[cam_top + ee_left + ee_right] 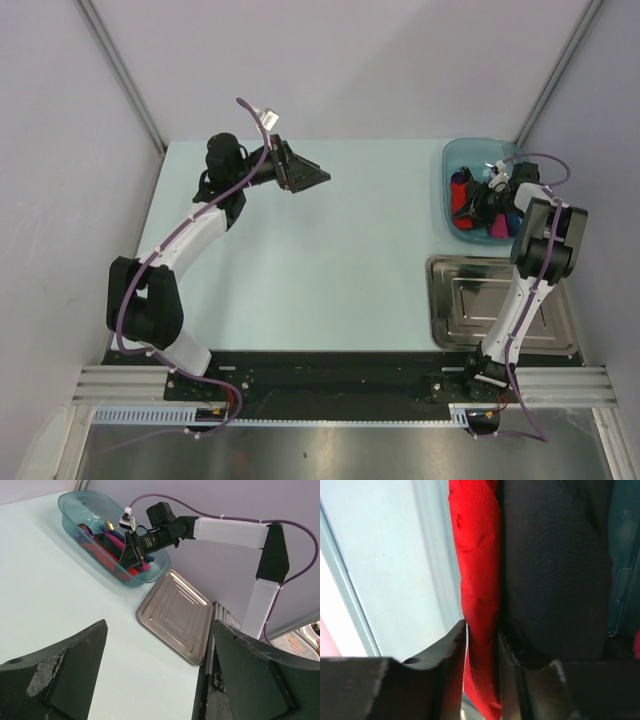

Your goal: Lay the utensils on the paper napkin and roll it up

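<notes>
My right gripper is down inside the clear blue bin at the back right. Its jaws are opening around a red napkin, which stands between the two fingers in the right wrist view. The left wrist view shows it among red, pink and dark folded pieces. My left gripper is open and empty, held above the table at the back left and pointing right. A blue piece and a purple piece also show in the bin.
A metal tray lies on the table in front of the bin, near the right arm's base; it also shows in the left wrist view. The pale green table is walled by grey panels on three sides.
</notes>
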Controlling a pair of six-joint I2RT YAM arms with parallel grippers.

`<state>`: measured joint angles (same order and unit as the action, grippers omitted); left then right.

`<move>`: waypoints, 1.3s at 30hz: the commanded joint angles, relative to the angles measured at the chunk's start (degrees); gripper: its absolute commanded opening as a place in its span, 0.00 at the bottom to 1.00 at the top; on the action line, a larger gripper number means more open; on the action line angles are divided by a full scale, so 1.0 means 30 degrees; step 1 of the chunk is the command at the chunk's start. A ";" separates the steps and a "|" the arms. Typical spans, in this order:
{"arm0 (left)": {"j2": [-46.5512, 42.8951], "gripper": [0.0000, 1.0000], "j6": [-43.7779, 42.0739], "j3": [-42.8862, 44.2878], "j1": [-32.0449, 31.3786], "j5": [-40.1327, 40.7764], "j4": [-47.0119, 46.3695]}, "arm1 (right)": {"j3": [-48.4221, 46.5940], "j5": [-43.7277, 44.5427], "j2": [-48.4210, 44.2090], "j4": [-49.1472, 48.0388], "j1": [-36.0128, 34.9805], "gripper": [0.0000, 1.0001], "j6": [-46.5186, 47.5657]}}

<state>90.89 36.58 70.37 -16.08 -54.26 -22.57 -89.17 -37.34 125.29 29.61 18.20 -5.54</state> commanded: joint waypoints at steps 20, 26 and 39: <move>-0.0268 0.92 0.1196 0.0216 0.0231 -0.0429 -0.1735 | -0.0776 0.5210 -0.1481 0.2026 -0.0762 0.59 0.0206; -0.0268 0.92 0.1167 0.0186 0.0349 -0.0458 -0.1736 | -0.0981 0.6468 -0.1891 0.1909 -0.1084 0.64 0.0235; -0.0151 0.92 0.1313 0.0069 0.0642 -0.0283 -0.1823 | -0.1567 0.7379 -0.2389 0.2026 -0.1700 0.73 0.0002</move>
<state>90.89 39.66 70.43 -14.79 -54.43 -25.58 -91.55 -18.79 121.49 35.66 13.28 -6.00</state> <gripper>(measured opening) 0.920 0.721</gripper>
